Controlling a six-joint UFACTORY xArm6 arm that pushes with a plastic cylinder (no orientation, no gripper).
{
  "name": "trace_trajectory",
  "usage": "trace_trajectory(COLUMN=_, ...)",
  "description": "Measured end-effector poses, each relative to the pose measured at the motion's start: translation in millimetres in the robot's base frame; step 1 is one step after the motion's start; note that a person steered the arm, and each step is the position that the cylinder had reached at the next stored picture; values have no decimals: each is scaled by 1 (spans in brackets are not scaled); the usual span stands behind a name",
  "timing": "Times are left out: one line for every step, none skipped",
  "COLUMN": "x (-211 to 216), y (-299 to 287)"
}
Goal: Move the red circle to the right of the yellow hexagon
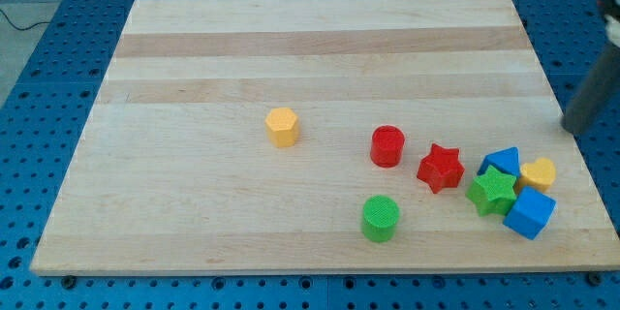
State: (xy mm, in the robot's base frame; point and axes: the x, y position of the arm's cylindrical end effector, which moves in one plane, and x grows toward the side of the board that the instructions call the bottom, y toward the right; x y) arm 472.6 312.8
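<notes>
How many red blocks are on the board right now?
2. The red circle sits right of centre; the red star lies just to its right, beside the cluster. None seem hidden.

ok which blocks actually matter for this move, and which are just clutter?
In the job: red circle; yellow hexagon; my tip, at the view's right edge, away from both.

Lying about: red star; green circle; green star; two blue blocks; yellow block.

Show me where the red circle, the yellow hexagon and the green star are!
red circle (387,145), camera view, on its flat round top and side.
yellow hexagon (282,126), camera view, middle of the block.
green star (492,190), camera view, centre of its top face.
</notes>
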Motion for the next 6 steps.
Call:
trace_trajectory(x=50, y=-19)
trace_trajectory(x=64, y=-68)
trace_trajectory(x=55, y=-133)
trace_trajectory(x=26, y=-204)
trace_trajectory(x=-9, y=-262)
trace_trajectory(x=-15, y=-277)
